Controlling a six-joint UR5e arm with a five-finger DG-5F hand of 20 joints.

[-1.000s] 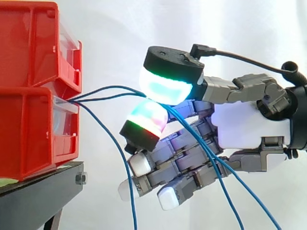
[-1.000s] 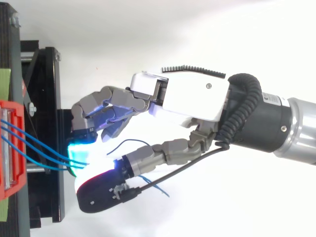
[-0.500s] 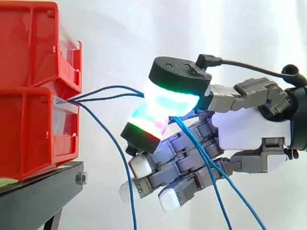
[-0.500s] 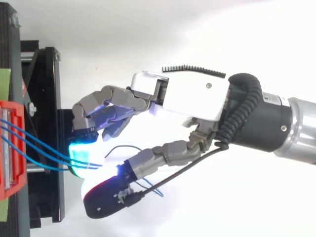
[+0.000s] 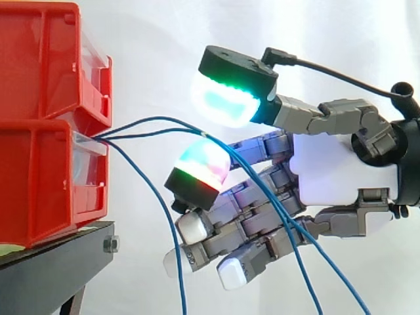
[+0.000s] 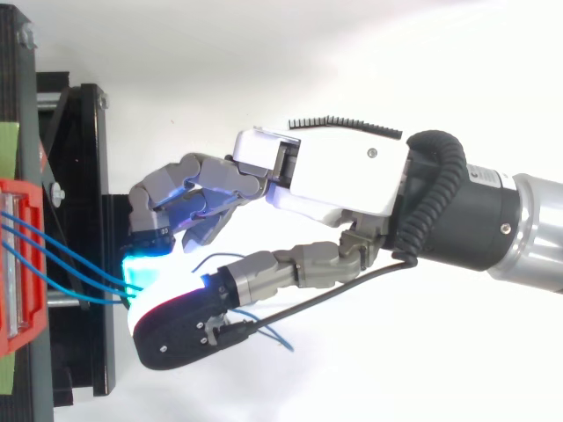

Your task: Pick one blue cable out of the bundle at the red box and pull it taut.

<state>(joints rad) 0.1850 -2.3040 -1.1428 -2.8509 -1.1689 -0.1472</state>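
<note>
Robotics lab test cell. A white curtain closes off the whole background. Stacked red bins sit on a black stand at frame left. An industrial arm enters from the right edge.

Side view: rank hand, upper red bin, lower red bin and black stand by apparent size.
1. hand, largest, though perhaps nearer the camera.
2. upper red bin and lower red bin: alike, no ranking.
3. black stand, smallest.
</note>
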